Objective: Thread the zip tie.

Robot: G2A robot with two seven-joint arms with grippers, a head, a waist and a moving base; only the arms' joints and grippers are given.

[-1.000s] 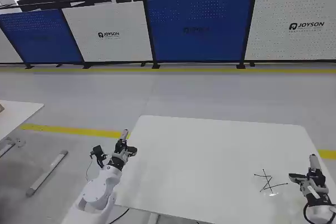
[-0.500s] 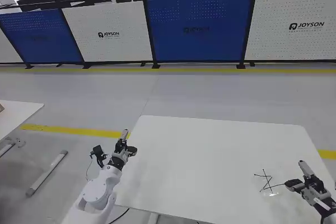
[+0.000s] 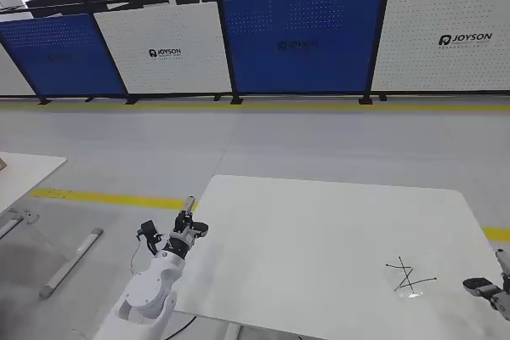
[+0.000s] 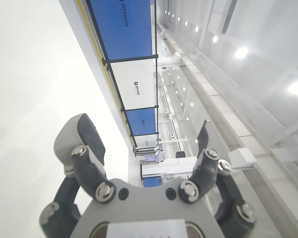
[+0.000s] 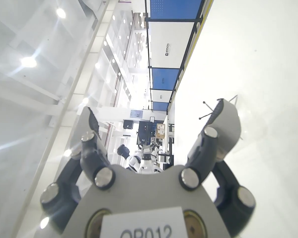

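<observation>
Distance settles which arm you should use. The zip ties point(image 3: 405, 272) lie on the desk point(image 3: 323, 238) near your right hand point(image 3: 484, 269), on the side of it that faces the left hand point(image 3: 195, 214). From the left hand they are well apart, with most of the desk's width between.

In the right wrist view the right hand point(image 5: 156, 110) is released and holds nothing, its fingers spread wide. The zip ties point(image 5: 208, 112) show just past one fingertip, partly hidden behind it. The left hand point(image 4: 147, 127) is likewise released and empty, parked at the desk's edge.

The ties are thin black strips lying flat and crossed over one another in a loose tangle, so there is no single long axis to line up on. One strip runs out of the crossing with its end pointing toward the right hand, and that looks like the easiest one to take. How many strips there are, and which end is head or tail, is too fine to tell.

Threading has not begun, and a tie must first be picked up. Expect a neighbouring strip to drag along when you lift one.
</observation>
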